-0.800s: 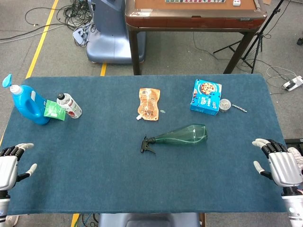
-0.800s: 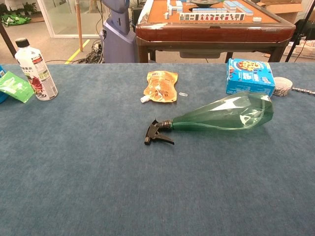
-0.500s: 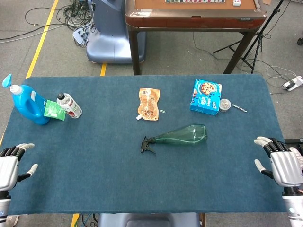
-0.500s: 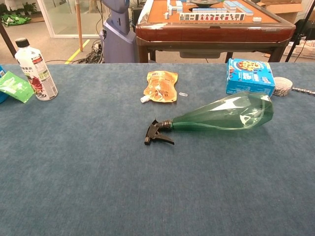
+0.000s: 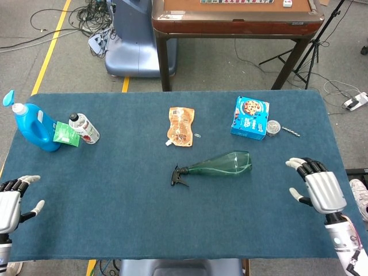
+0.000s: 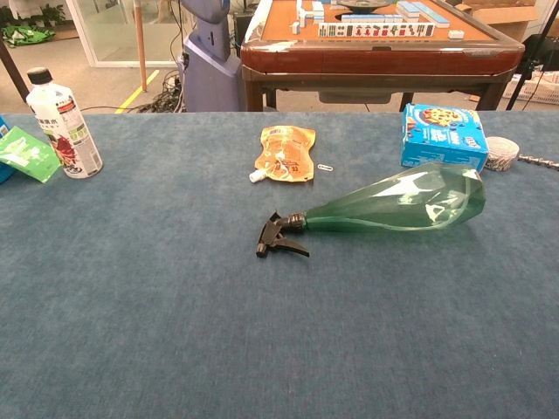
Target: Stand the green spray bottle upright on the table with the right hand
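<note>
The green spray bottle (image 5: 220, 165) lies on its side mid-desk (image 5: 115, 201), trigger pointing left; the right robot hand (image 5: 318, 190), released and empty, hovers well to its right, seemingly ready to reach for the body; the left robot hand (image 5: 10, 202) idles, released.

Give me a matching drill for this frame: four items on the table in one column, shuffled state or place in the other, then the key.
Items
1. green transparent plastic spray bottle
2. blue rectangular cookie box
3. blue plastic detergent jug
4. right hand

States or places
A. open, over the table's right edge
B. upright at far left
C. lying on its side, black trigger pointing left
D. lying flat at far right, beside a small tape roll

Pairs: 1-C, 2-D, 3-B, 4-A
</note>
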`<state>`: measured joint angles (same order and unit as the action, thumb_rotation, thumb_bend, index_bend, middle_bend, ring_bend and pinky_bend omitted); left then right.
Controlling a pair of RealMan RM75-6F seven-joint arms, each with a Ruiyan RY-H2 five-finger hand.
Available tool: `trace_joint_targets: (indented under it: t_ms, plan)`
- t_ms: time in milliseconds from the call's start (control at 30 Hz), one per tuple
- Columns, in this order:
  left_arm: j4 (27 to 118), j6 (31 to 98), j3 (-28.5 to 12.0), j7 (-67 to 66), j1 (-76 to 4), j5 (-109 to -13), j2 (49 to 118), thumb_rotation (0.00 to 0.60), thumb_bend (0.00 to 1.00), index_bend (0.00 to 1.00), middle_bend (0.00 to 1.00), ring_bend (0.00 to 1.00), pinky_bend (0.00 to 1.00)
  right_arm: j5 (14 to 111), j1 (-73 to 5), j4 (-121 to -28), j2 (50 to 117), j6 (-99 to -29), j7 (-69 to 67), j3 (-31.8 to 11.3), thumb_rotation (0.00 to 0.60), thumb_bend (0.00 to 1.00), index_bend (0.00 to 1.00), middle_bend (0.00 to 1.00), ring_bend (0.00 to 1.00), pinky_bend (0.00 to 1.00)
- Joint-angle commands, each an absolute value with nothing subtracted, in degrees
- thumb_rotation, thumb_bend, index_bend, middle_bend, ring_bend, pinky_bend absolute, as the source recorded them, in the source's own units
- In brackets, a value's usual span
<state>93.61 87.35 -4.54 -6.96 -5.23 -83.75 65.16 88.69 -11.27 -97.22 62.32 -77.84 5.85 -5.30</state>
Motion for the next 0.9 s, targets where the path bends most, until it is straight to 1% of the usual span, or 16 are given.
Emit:
trace_joint_targets:
  t_ms: [33, 200, 400, 533, 733, 900]
  plan:
    - [93.7, 87.6, -4.5, -6.8, -5.1, -83.8, 65.0, 0.600, 0.26, 0.30, 0.31, 0.30, 0.26, 88.9, -14.4, -98.9, 62.2, -74.3, 7.0, -6.3, 0.600, 0.19, 0.26, 0.27, 0.20, 0.28]
    - [93.7, 88.0, -4.5, -6.6, -4.7, -83.7, 64.8, 0.600, 0.26, 0.30, 0.31, 0.30, 0.26, 86.9, -19.0, -101.4, 62.3, -68.1, 8.1, -7.7, 0.600, 0.17, 0.26, 0.27, 0.20, 0.28]
    - [93.8, 88.7, -4.4, -6.3, -4.4, -84.3, 64.8, 0.600, 0.25, 0.30, 0.31, 0.30, 0.26, 82.1, -25.1, -104.5, 62.9, -59.7, 10.5, -9.9, 0.600, 0.15, 0.26, 0.27, 0.20, 0.28]
    - [93.8, 89.7, -4.4, -5.8, -4.0, -84.7, 64.8, 0.600, 0.26, 0.30, 0.31, 0.30, 0.25, 78.7, -29.8, -104.8, 64.2, -54.3, 13.7, -11.2, 0.600, 0.15, 0.26, 0.27, 0.20, 0.28]
    - [93.7, 90.3, -4.4, -5.5, -3.5, -84.7, 64.9, 0.600, 0.26, 0.30, 0.31, 0.30, 0.25, 72.4, -35.8, -102.0, 69.0, -49.9, 20.7, -12.7, 0.600, 0.13, 0.26, 0.27, 0.20, 0.28]
    - [94.0, 90.8, -4.4, -5.4, -3.3, -85.0, 64.9, 0.600, 0.26, 0.30, 0.31, 0.30, 0.25, 66.7, -40.3, -99.0, 73.5, -48.4, 27.6, -13.2, 0.600, 0.13, 0.26, 0.26, 0.19, 0.28]
